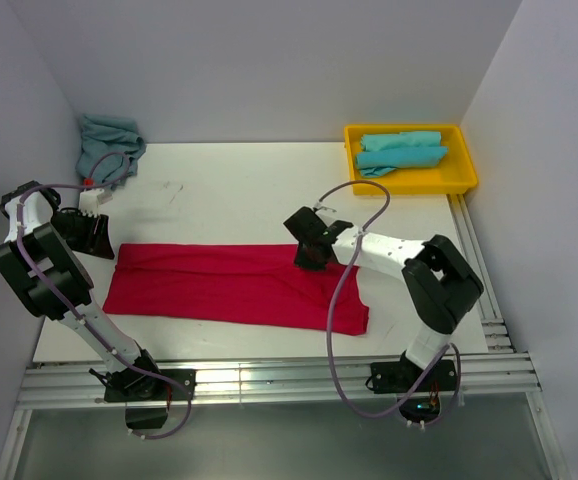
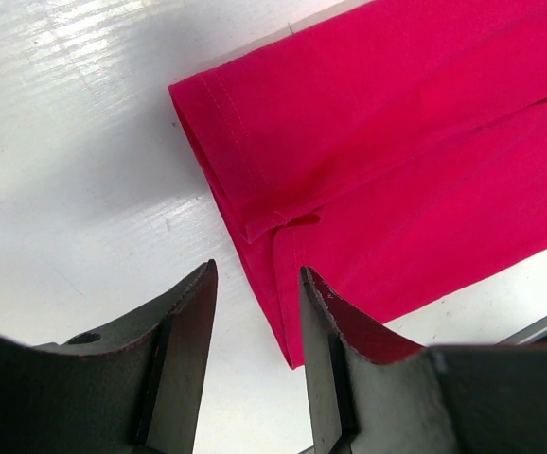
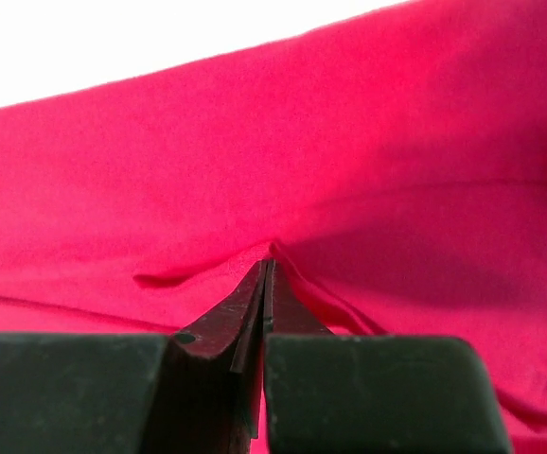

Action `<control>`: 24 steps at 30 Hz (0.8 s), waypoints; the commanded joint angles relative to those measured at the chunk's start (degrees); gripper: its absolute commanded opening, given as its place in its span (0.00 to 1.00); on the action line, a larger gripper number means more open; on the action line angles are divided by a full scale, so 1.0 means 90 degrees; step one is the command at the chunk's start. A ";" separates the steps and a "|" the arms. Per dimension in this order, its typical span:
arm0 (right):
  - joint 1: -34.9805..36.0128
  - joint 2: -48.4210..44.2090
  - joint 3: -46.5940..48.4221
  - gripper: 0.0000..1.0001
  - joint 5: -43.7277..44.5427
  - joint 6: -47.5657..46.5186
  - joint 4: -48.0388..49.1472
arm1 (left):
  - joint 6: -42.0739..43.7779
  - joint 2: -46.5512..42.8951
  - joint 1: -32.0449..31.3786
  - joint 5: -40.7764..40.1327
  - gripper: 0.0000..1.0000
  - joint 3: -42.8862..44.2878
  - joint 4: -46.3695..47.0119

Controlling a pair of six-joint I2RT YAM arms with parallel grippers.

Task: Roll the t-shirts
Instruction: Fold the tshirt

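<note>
Right gripper (image 3: pixel 267 267) pressed together on seemingly a thin pucker of red t-shirt (image 3: pixel 368 132); left gripper (image 2: pixel 256 284) spread at 9 o'clock. Could slip, skewing roll.

Red t-shirt (image 1: pixel 234 285), flat folded strip

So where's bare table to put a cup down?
Widest bare patch: back middle, between the crumpled turquoise shirt, the tray and the red shirt. A thin strip runs along the red shirt's near edge. Crowded around the left gripper and right gripper.
</note>
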 commanded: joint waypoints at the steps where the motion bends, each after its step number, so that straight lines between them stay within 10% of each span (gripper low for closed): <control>1: 0.0184 -0.0572 -0.0128 0.00 0.0023 0.0146 0.0076 | 0.0106 -0.0004 -0.0013 0.0047 0.45 0.0125 -0.0056; 21: 0.1610 -0.0730 -0.0470 0.00 0.0296 0.0977 -0.0100 | 0.0155 -0.0062 -0.0033 -0.0031 0.45 0.0037 -0.0086; 24: 0.1601 -0.0788 -0.0383 0.12 0.0491 0.0977 -0.0275 | 0.0155 -0.0082 -0.0043 -0.0011 0.45 0.0027 -0.0095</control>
